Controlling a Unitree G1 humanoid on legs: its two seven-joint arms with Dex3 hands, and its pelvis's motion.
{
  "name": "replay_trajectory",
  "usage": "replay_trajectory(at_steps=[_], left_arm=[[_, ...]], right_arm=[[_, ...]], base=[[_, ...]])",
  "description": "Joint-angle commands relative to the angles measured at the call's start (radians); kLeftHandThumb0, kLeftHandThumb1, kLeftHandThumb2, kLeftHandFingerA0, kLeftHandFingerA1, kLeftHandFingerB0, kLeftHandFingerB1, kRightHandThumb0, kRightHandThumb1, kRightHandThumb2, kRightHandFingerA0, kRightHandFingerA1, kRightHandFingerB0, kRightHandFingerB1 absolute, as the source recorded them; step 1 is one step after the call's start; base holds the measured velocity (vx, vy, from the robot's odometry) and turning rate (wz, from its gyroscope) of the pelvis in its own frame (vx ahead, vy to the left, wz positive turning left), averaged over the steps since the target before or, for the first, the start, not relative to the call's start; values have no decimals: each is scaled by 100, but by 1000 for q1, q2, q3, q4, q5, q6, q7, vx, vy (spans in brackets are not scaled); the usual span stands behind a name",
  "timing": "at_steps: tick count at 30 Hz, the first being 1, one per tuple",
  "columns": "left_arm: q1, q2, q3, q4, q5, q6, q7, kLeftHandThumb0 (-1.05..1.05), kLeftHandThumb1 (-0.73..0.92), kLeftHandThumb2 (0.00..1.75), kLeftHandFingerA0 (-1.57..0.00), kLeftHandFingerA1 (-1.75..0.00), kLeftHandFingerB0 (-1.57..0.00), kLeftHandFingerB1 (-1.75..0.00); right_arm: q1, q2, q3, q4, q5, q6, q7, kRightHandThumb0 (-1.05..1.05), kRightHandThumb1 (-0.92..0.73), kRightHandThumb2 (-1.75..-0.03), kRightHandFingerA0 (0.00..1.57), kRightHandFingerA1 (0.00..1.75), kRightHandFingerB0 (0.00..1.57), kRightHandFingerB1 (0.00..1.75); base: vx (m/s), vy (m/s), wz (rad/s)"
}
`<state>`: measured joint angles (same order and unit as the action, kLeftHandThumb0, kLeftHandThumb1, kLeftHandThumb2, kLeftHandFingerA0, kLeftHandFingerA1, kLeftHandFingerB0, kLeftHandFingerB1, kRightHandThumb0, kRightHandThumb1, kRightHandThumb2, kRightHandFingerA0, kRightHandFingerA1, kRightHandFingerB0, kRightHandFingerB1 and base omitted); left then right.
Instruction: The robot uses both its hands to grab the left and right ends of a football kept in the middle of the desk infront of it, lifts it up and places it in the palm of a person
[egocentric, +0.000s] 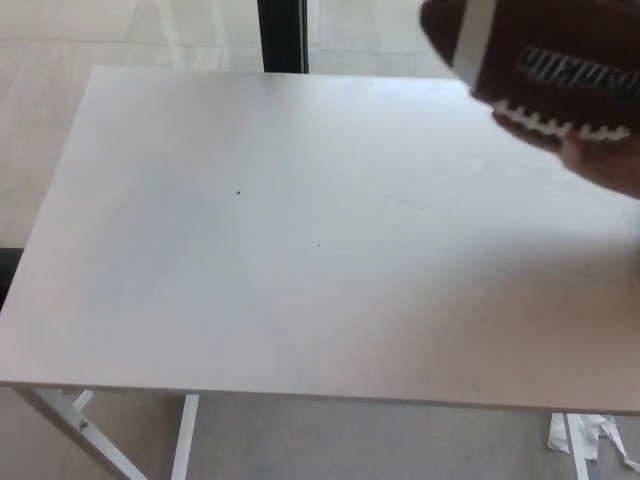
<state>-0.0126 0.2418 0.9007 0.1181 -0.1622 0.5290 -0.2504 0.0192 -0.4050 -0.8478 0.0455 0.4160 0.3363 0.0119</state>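
Brown football on person's palm

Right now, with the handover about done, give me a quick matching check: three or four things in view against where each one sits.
Things:
1. football
2. person's hand
3. desk
4. scrap of white paper

Places:
A. on the floor, lower right
B. fills the middle of the picture
C. top right corner, partly cut off
D. right edge, under the ball

Pairs: 1-C, 2-D, 3-B, 4-A

Neither robot hand shows.
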Motion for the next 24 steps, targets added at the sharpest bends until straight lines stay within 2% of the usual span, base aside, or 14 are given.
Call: replay_trajectory(at_steps=[1,2,3,4,5,6,8,9,10,12,13,14,23,24], left_arm=[[414,213,827,273,-547,-401,-213,-89,64,103,-39,-68,-16,-59],[415,225,830,328,-544,-413,-199,-88,85,66,-41,-69,-11,-57],[421,244,833,405,-546,-430,-203,-90,68,105,-30,-68,-7,-52],[421,246,826,435,-532,-442,-181,-93,71,107,-26,-68,-5,-44],[419,259,796,487,-468,-454,-76,-84,92,67,-16,-61,0,-34],[412,285,776,560,-435,-445,-7,-96,80,112,-15,-60,0,-17],[393,310,765,606,-419,-418,46,-82,72,108,-42,-69,-4,-37],[380,315,744,606,-392,-383,80,-85,92,78,-130,-87,0,-41],[347,333,690,624,-332,-326,152,-80,92,77,-145,-87,0,-42],[301,354,636,721,-298,-375,166,-79,91,68,-104,-82,0,-36],[278,347,605,774,-287,-423,145,-83,71,107,-68,-84,0,-34],[256,326,555,829,-258,-464,118,-92,69,105,-1,-52,0,-26],[448,120,132,786,18,-386,-39,-69,59,104,0,-65,0,-44],[457,121,152,794,-5,-441,-35,-88,65,105,-18,-77,0,-43]], right_arm=[[255,-92,-732,56,206,-467,-18,-73,-82,-64,106,127,19,57],[242,-114,-726,150,199,-519,-23,-37,-57,-112,123,116,6,57],[238,-114,-709,214,166,-543,-70,-72,-62,-99,65,96,8,63],[235,-107,-703,225,145,-536,-115,-68,-87,-65,45,135,0,86],[225,-105,-685,286,89,-541,-227,-70,-87,-60,63,153,0,90],[224,-104,-671,327,65,-472,-312,-91,-64,-101,50,108,8,69],[213,-122,-650,402,26,-471,-386,-89,-66,-107,98,138,6,63],[208,-141,-639,430,39,-403,-384,-92,-71,-101,0,67,0,36],[189,-179,-604,491,53,-279,-388,-94,-74,-97,0,41,0,23],[138,-202,-598,506,77,-185,-416,-67,-92,-76,0,0,0,0],[115,-212,-583,518,70,-149,-435,-70,-92,-76,0,0,0,0],[90,-232,-555,573,59,-107,-456,-73,-92,-81,0,0,0,0],[130,-234,-472,887,48,-127,-399,-71,-87,-70,0,0,0,0],[150,-244,-487,913,80,-143,-320,-77,-75,-80,0,63,0,0]], base=[[0,0,0],[0,0,0],[0,0,0],[0,0,0],[0,0,0],[0,0,0],[0,0,0],[0,0,0],[0,0,0],[0,0,0],[0,0,0],[0,0,0],[0,0,0],[0,0,0]])
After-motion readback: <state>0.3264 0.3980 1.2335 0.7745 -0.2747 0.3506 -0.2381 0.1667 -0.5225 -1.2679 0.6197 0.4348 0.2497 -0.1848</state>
